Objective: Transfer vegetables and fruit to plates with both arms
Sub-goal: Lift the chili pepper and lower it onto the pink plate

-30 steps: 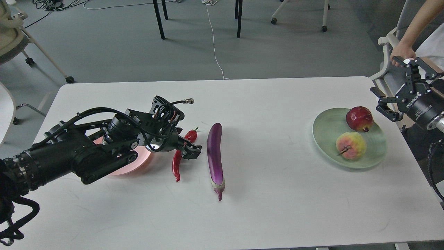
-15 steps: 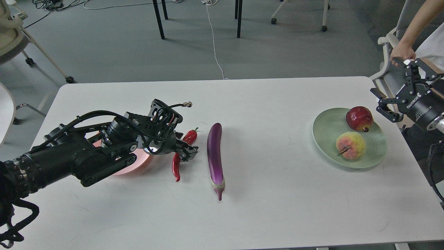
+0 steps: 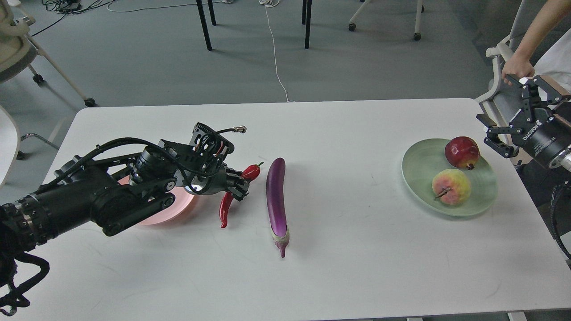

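Observation:
My left gripper [image 3: 235,187] is shut on the red chili pepper [image 3: 226,204] near its middle. The chili hangs tilted, stem end up and to the right, tip near the table. The pale pink plate [image 3: 180,211] lies just left of it, mostly hidden under my left arm. The purple eggplant [image 3: 276,198] lies on the table right of the chili, stem end toward me. The mint green plate [image 3: 419,169] at the right holds the dark red fruit [image 3: 461,152] and the pink-and-yellow fruit [image 3: 451,187]. My right gripper [image 3: 500,110] is open and empty, right of that plate past the table edge.
A person's hand [image 3: 517,69] rests on a chair behind my right gripper. Chairs and table legs stand on the floor beyond the white table [image 3: 357,249]. The table's right edge is close to the green plate.
My left gripper closed on the chili, so the stem end now points up to the right and the tip sits slightly left. The right gripper barely moved.

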